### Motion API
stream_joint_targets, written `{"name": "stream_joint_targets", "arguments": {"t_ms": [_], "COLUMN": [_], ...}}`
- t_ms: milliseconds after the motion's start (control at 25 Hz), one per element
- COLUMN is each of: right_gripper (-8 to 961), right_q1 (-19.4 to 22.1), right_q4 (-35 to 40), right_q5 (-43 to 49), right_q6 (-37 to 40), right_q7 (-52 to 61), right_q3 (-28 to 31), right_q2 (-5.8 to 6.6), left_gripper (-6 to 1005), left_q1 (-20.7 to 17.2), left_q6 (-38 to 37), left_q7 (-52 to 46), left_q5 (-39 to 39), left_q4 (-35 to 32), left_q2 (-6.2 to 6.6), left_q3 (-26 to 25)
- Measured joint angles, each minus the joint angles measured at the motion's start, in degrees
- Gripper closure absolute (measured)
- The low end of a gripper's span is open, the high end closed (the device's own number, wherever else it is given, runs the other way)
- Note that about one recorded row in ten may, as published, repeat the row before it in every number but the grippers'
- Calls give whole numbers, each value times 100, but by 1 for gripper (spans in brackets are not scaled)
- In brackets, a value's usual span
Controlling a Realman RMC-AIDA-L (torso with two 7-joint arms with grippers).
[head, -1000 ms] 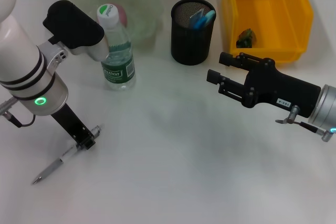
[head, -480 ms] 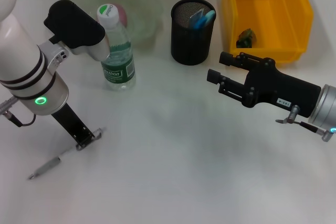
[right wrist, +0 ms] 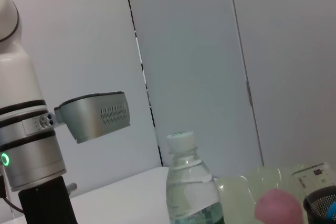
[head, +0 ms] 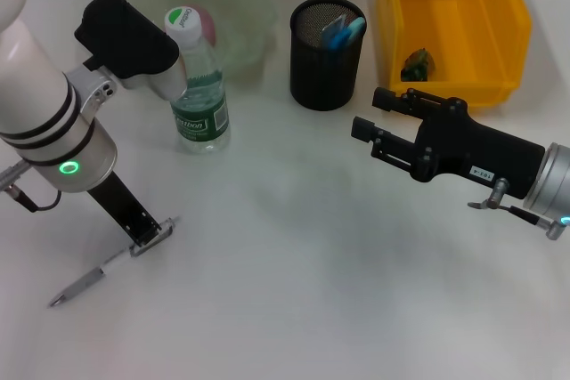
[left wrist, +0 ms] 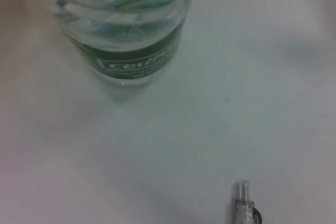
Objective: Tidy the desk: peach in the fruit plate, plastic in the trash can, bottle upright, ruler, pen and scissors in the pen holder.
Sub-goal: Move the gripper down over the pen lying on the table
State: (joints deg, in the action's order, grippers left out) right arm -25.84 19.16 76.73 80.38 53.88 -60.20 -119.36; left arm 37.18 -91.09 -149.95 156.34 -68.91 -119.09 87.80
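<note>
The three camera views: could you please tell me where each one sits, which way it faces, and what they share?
Head view: above the desk, looking down; both arms show, left end effector at the pen, right end effector hovering by the pen holder.
Left wrist view: close above the desk, facing the bottle base and the pen's clicker end; no fingers visible.
Right wrist view: low, looking level across at the left arm, the bottle and the peach.
All three share the bottle.

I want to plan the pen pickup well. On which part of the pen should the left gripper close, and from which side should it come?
Probably the middle of the barrel, from straight above. The pen lies flat on the white desk, slanting away from the bottle, so fingers should close across its thin barrel. The left gripper is already at its upper end; the right gripper hangs idle by the pen holder.
</note>
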Motion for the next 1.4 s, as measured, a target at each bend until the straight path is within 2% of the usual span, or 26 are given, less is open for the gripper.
{"name": "stream_joint_targets", "arguments": {"t_ms": [360,800,960,1400], "right_gripper": [389,389,390,390], "right_q1": [0,0,0,0], "right_q4": [0,0,0,0], "right_q5": [0,0,0,0], "right_q6": [-5,-5,-6,-5], "right_q7": [0,0,0,0], "right_q3": [0,57,60,61], "right_q2": [0,0,0,0], "left_gripper": [865,715,472,457], "left_q1": [88,158,158,209], "left_q6": [-60,-6,47,100], "left_q7": [-3,-50,-109,-114], "left_q5": [-35,-45,-7,49], "left_q4": [-14,93,99,319], "left_q2": [-8,-9,-9,-9], "left_q3": [9,177,234,238]}}
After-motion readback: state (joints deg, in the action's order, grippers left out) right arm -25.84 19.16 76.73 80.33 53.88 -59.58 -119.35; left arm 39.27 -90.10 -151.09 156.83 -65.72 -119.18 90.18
